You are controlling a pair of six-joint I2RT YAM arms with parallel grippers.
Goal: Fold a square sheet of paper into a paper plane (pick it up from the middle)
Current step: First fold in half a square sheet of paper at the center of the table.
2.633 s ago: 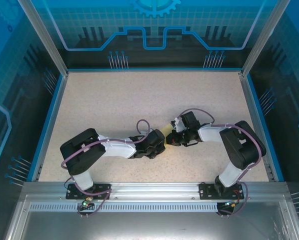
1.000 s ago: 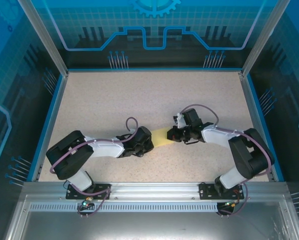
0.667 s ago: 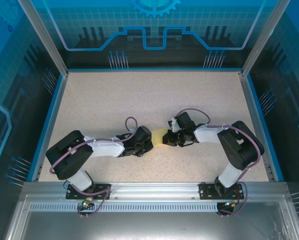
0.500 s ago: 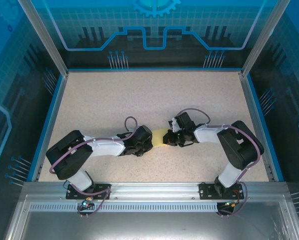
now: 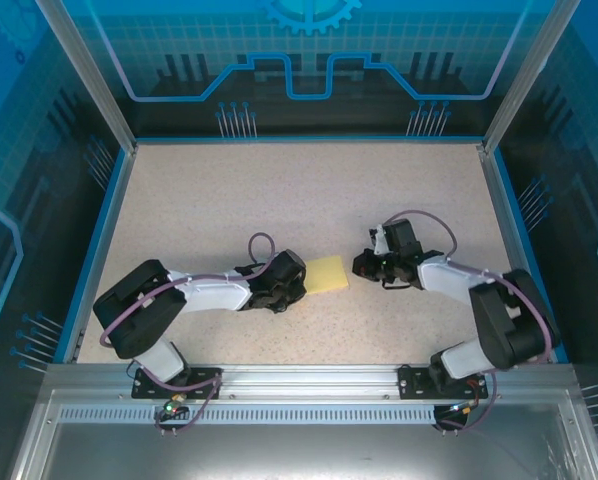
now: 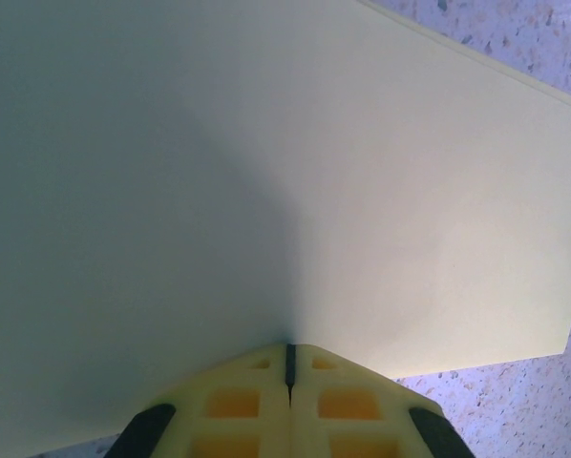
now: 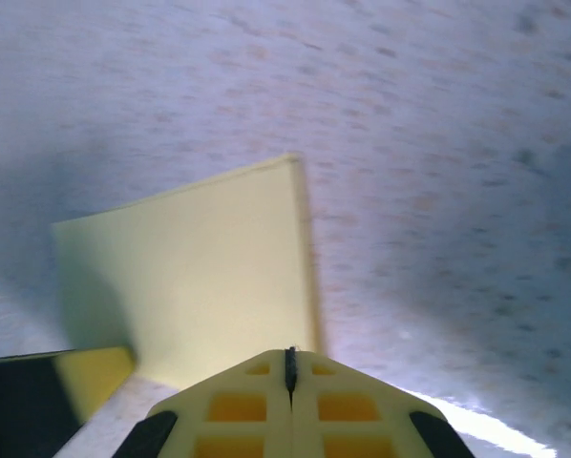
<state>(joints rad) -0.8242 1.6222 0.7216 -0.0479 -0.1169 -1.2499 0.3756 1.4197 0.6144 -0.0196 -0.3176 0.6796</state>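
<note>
The square sheet of paper [image 5: 328, 273] lies flat on the table as a pale yellow rectangle, between the two grippers. My left gripper [image 5: 301, 278] is shut, its tips resting over the sheet's left edge. In the left wrist view the paper [image 6: 266, 172] spreads out ahead of the closed left gripper [image 6: 288, 349], which seems to pinch it. My right gripper [image 5: 359, 266] is shut and stands just right of the sheet, apart from it. The right wrist view is blurred. There the paper [image 7: 200, 277] lies ahead and left of the closed right gripper [image 7: 289, 355], and its right edge looks layered.
The speckled beige table [image 5: 279, 190] is bordered by a blue rim [image 5: 97, 240] and aluminium posts with transparent blue walls. Both arms reach low across the front half. The left gripper's finger [image 7: 66, 382] shows at the lower left of the right wrist view.
The right gripper has drawn back to the right, off the paper. The sheet, earlier mostly covered between the two grippers, now lies exposed and flat. The left arm has moved a little to the left.
</note>
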